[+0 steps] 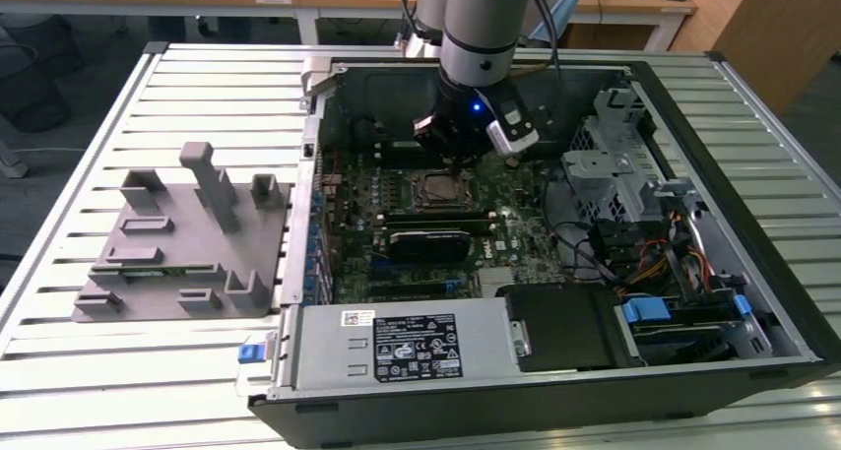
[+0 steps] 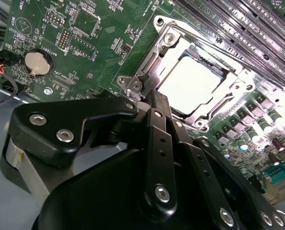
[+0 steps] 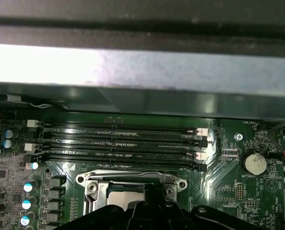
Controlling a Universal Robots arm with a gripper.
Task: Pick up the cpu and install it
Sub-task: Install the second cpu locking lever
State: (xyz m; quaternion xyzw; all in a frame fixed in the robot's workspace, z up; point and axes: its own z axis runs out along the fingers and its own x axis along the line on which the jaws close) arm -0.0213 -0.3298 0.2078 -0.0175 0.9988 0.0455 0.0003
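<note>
Silvery cpu: seated in socket frame (frame not yet closed, apparently)
Gripper: just above socket edge — fingers shut, empty
Progress: placement seemingly done — locking left

Cpu: bright, smooth metal top, glaring under light. Socket frame: shiny bare metal. Gripper: matt black, silver screw heads. Motherboard: glossy green. Tray: matt grey plastic. Table: pale ribbed metal slats.
</note>
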